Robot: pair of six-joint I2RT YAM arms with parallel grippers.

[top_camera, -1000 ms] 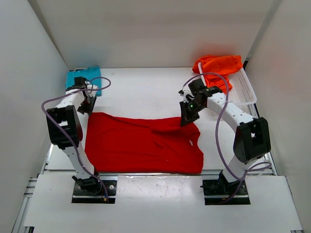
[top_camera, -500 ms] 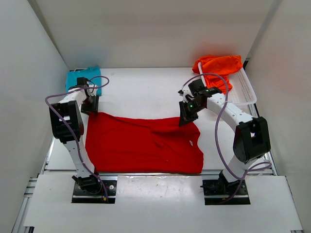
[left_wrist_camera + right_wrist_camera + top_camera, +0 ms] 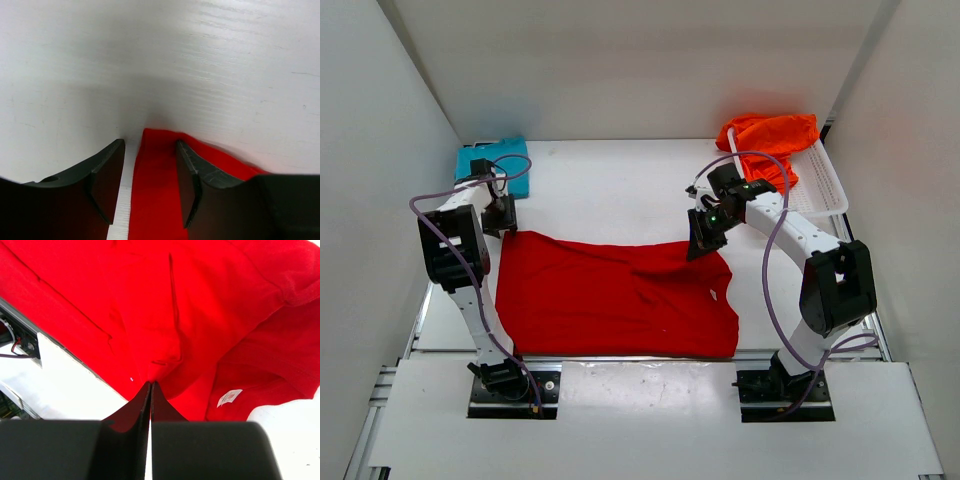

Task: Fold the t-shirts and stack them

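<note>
The red t-shirt (image 3: 610, 300) lies spread across the near half of the table. My left gripper (image 3: 503, 222) stands open at its far left corner. In the left wrist view that red corner (image 3: 155, 200) lies flat between the left gripper's (image 3: 150, 170) parted fingers, with a strip of bare table beside it. My right gripper (image 3: 700, 245) is shut on the shirt's far right edge, and its closed tips (image 3: 150, 385) pinch a fold of red cloth (image 3: 200, 300) near the white label (image 3: 229, 397). The teal-blue t-shirt (image 3: 485, 160) lies folded at the far left. The orange t-shirt (image 3: 770, 135) is bunched in the basket.
A white mesh basket (image 3: 825, 190) stands at the far right against the wall. White walls close in the table on three sides. Purple cables loop off both arms.
The left jaws have spread a little wider over the red shirt's far left corner, and the left arm has drawn in slightly. The right gripper has stayed shut on the cloth and barely moved.
</note>
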